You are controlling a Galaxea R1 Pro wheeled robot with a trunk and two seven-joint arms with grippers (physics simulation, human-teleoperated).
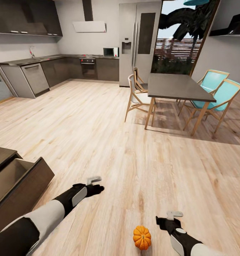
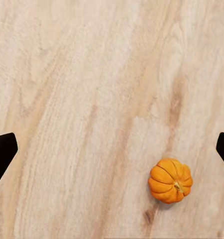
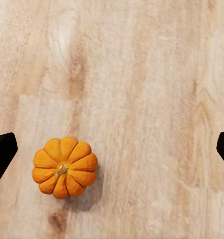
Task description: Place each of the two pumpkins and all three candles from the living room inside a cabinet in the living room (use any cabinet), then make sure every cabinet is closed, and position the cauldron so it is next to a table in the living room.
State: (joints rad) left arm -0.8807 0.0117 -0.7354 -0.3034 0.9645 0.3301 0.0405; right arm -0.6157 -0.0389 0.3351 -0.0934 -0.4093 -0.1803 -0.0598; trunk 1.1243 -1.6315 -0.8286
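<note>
Pumpkin (image 1: 142,237) sits alone on the wood floor (image 1: 134,160) at about 6 o'clock, between both arms. Left gripper (image 1: 95,185) and right gripper (image 1: 169,219) hover with jaws spread, holding nothing. Cabinet (image 1: 24,188) at 8 o'clock has its drawer (image 1: 9,177) pulled out, pale inside, looks empty.

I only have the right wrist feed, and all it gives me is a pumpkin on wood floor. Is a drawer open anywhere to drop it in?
Observer: Yes, the drawer of the dark cabinet at the robot's left stands pulled out, pale inside.
Operator: Is anything in it?
Observer: The part I can see looks bare.
Operator: Which end effector is closer to the pumpkin?
Observer: The right end effector; the pumpkin sits on the floor just to its left, while the left end effector hangs farther off, toward the drawer.
</note>
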